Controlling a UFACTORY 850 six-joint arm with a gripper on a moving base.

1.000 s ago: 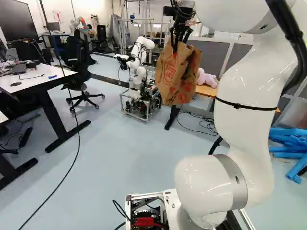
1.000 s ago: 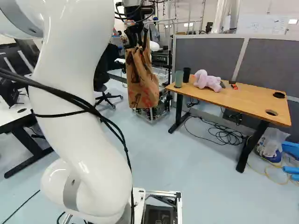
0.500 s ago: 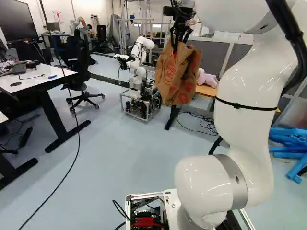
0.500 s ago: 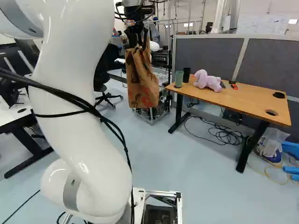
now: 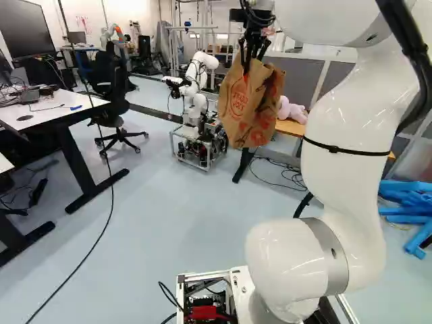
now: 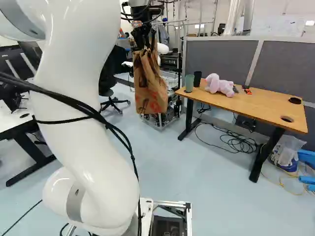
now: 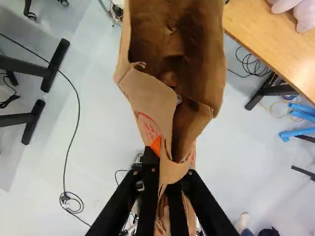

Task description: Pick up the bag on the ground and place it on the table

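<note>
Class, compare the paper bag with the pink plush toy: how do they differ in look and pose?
The paper bag is brown with red print; the plush toy is pale pink.
The paper bag hangs from the gripper; the plush toy rests on the wooden table.
The paper bag is hollow and creased; the plush toy is rounded.
Both are off the floor.

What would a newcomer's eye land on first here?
The brown paper bag with red print, hanging open-topped from the black two-finger gripper with orange pads, near the middle of the left base view. Next, the big glossy white arm filling the left of the right base view. Then the pink plush toy on the light wooden table, to the right of the bag in that view.
</note>
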